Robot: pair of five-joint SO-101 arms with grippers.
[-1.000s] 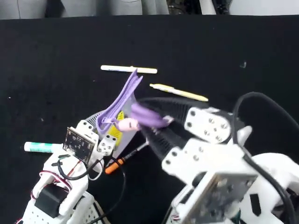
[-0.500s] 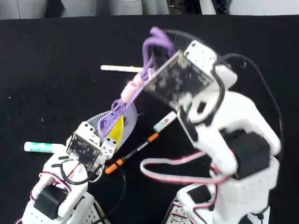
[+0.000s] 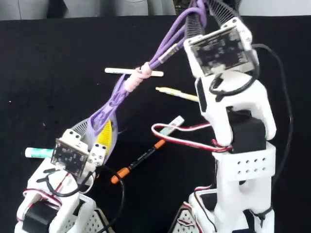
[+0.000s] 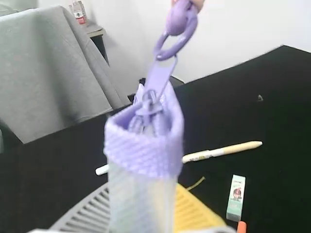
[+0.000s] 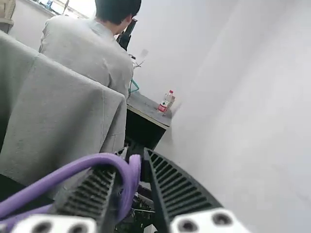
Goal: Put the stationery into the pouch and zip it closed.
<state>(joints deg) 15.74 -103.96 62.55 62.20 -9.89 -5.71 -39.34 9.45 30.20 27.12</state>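
Change: Right arm has swung up and toward the far edge of the table [image 3: 58, 58], pulling the cord [image 3: 165, 48] taut.
Right gripper [image 5: 134, 162]: jaws pinching the purple cord high above the table.
Left gripper [image 3: 95, 136]: jaws pressed on the pouch [image 4: 146, 160], held low and near as an anchor.
Pouch: stretched upward between both arms, zip pull at its upper end.
Stationery: white pen [image 3: 133, 72], yellow pen [image 3: 177, 93], eraser [image 3: 171, 127], orange pen [image 3: 137, 162] and green marker [image 3: 39, 153] lie on the table, not yet inside.
Why: opposite pulls likely work the zip.
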